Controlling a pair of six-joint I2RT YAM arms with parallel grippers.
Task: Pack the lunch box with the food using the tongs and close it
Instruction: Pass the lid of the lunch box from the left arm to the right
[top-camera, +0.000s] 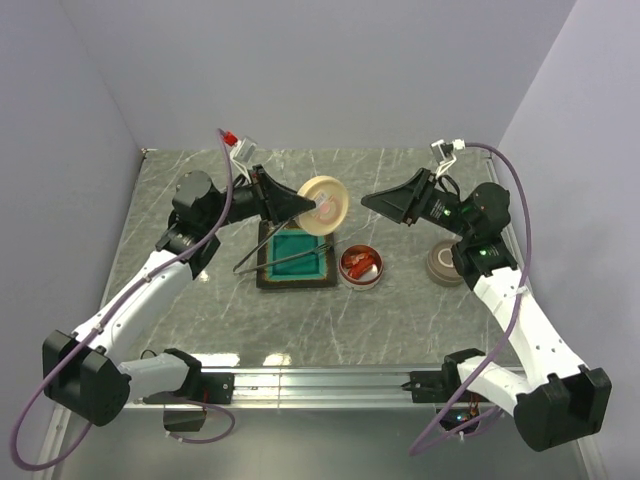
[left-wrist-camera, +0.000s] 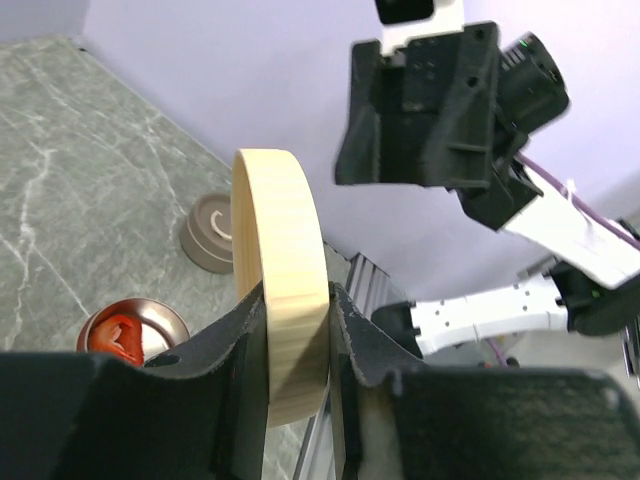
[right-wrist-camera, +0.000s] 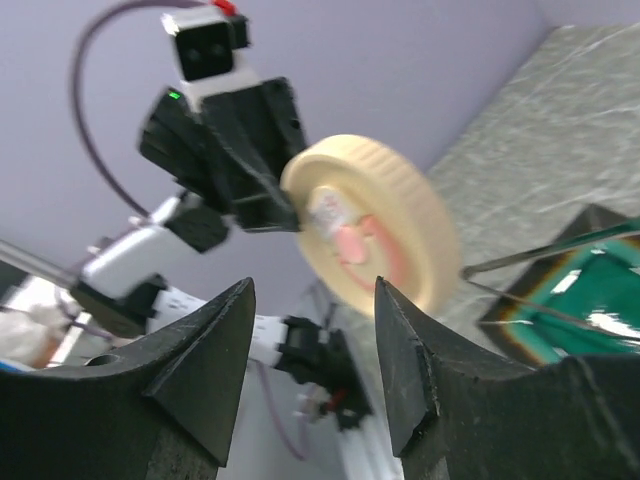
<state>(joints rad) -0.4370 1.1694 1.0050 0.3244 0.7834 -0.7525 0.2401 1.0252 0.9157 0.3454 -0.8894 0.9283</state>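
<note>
My left gripper (top-camera: 305, 205) is shut on a round pale wooden lid (top-camera: 323, 204), held on edge above the table; the left wrist view shows its rim (left-wrist-camera: 285, 300) clamped between both fingers. My right gripper (top-camera: 368, 200) hangs just right of the lid, open and empty, jaws facing the lid's face (right-wrist-camera: 370, 225), which bears a pink figure. The silver tongs (top-camera: 270, 258) lie across the left side of the teal tray (top-camera: 296, 258). The round metal lunch box (top-camera: 359, 266), right of the tray, holds red-orange food (left-wrist-camera: 122, 332).
A brown round container (top-camera: 445, 262) stands on the table under the right arm, also seen in the left wrist view (left-wrist-camera: 212, 232). Purple walls close in the back and both sides. A metal rail (top-camera: 320, 380) runs along the near edge.
</note>
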